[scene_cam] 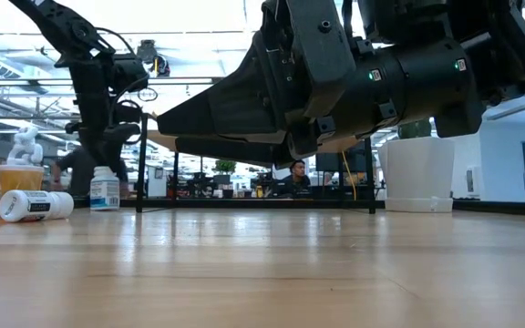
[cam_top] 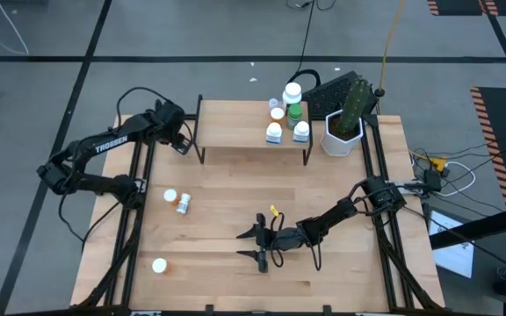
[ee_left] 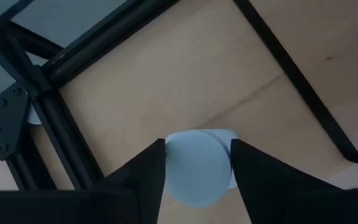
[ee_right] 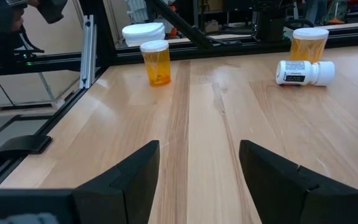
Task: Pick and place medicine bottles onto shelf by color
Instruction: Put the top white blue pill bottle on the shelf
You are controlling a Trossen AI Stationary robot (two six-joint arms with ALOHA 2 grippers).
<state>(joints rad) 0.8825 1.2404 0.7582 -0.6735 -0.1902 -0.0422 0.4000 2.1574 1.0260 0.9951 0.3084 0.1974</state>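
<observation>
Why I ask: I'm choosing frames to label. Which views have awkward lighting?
Low view: bright ceiling lights behind leave the right gripper a dark backlit mass. High view: even light, soft shadows by the shelf. Right wrist view: sheen on the table.

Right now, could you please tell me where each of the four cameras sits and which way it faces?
High view: overhead, looking straight down on the table, shelf and both arms.
Low view: at tabletop height, looking level toward the shelf legs; the right claw looms overhead.
Left wrist view: on the left arm, looking onto a white bottle cap between the left claw fingers, by the shelf's left end.
Right wrist view: on the right arm, looking across bare wood; the right claw's open fingers show.
Shared: the lying white bottle shows in the right wrist, low and high views.
</observation>
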